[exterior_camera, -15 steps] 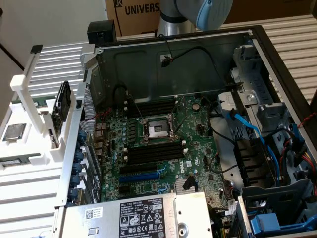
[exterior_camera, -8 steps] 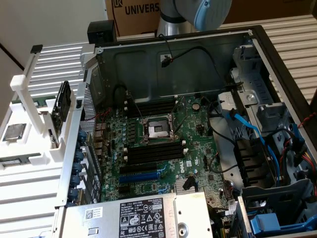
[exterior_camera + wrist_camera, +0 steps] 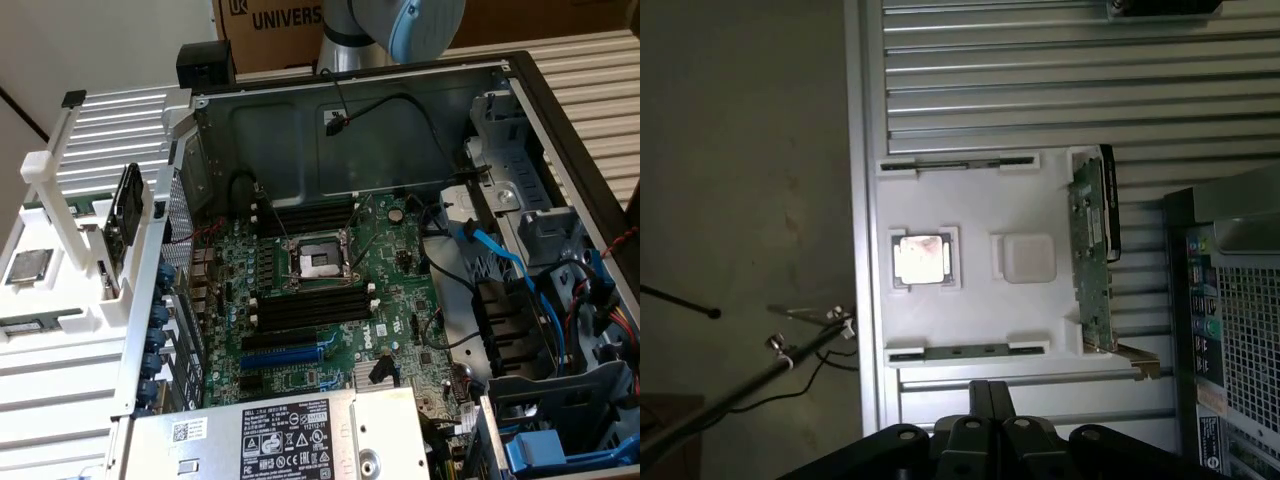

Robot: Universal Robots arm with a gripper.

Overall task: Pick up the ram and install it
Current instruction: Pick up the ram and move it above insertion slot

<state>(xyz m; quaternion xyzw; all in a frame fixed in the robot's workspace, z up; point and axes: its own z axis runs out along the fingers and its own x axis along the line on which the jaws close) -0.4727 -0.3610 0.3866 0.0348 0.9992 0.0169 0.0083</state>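
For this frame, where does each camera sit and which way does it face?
Exterior view: raised, off the robot, looking down into the open computer case and its motherboard; the arm shows at the top, grey with a blue cap.
Wrist view: on the wrist, looking down on the white tray; the shut gripper shows, holding nothing.
Shared: the tray, its silver processor chip and the upright card.
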